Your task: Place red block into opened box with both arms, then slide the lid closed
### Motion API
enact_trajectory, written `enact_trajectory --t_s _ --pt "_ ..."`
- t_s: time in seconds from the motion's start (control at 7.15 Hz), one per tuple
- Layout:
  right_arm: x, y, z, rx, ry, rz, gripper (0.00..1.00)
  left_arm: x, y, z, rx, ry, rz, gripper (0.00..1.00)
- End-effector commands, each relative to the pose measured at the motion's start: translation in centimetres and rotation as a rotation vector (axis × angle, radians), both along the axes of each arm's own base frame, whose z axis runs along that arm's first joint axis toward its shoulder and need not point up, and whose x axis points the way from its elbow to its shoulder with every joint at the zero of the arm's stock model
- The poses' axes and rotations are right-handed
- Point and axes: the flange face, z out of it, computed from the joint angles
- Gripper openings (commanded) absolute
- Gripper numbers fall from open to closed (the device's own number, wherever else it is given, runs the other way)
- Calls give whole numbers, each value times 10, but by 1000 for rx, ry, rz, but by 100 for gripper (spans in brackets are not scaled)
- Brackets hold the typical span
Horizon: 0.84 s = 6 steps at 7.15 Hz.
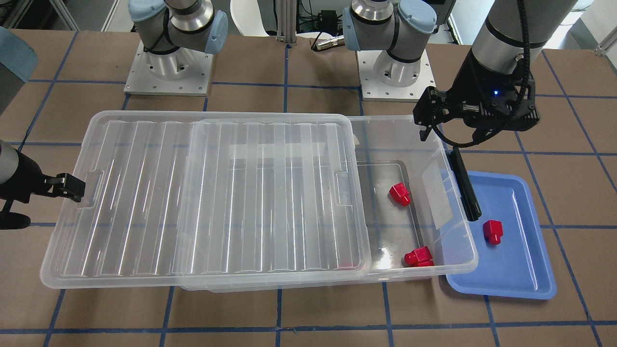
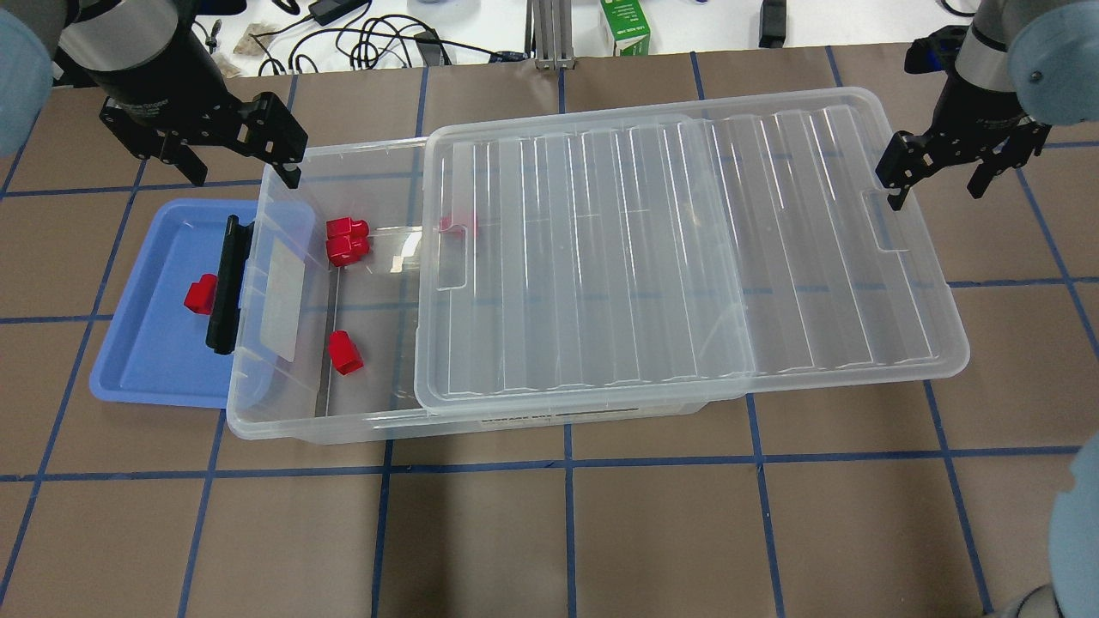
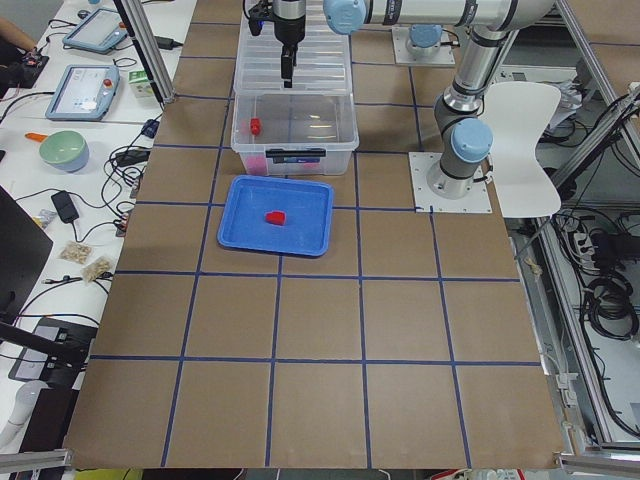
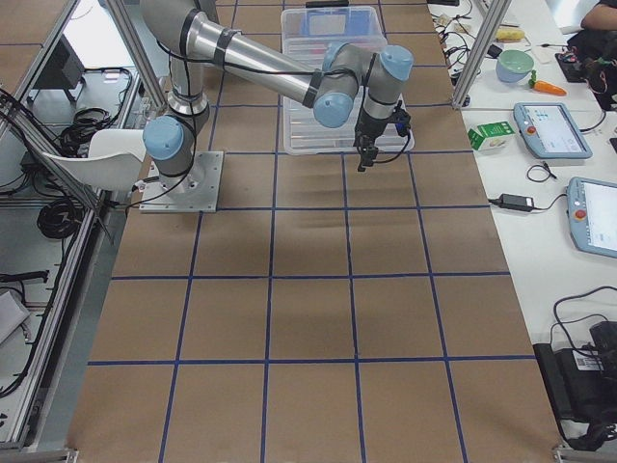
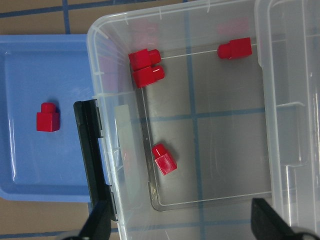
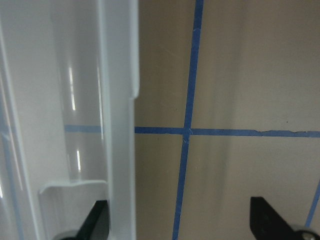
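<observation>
We see the left gripper [image 2: 236,154] hanging above the far corner of the box [image 2: 318,429] at its clip end, its black fingers spread wide with nothing between them. The right gripper [image 2: 938,176] is also spread and empty at the far short end of the lid [image 2: 687,257]; one finger is over the lid's notch and the other is past the rim, above the table [image 2: 558,532]; we cannot tell whether it touches.

The lid is a clear, ribbed sheet with a raised rim; it covers most of the box and overhangs its right end, leaving the clip end uncovered. The box is shallow, clear and rectangular, with a black bar clip [image 2: 225,287] on its left short wall.

On its floor we count four red blocks [image 2: 348,249], glossy and stepped; two touch in the far corner, a third sits nearer the near wall, and a fourth shows through the lid by its notch.

A fifth red block [image 2: 202,294] lies in the smooth blue tray [image 2: 146,360], near the middle.
</observation>
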Motion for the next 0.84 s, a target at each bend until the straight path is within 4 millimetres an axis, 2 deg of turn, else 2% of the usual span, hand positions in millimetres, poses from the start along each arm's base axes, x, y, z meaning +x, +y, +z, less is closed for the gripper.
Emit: enact_trajectory --t_s 0.0,0.14,0.28,0.42,0.56,0.7 --pt "2 1 3 -1 -6 3 100 0 0 0 0 0 0 100" --pt "5 6 16 -21 -11 2 100 0 0 0 0 1 0 100" --pt "9 15 38 -51 -1 2 100 0 0 0 0 1 0 100" --pt "15 31 58 -44 -5 -3 100 0 1 1 -3 -2 -3 100" --pt "23 45 83 -75 -30 -14 100 10 2 7 -17 -4 -18 100" --pt "31 69 110 -76 -33 -31 100 22 -2 6 -23 -6 -71 100"
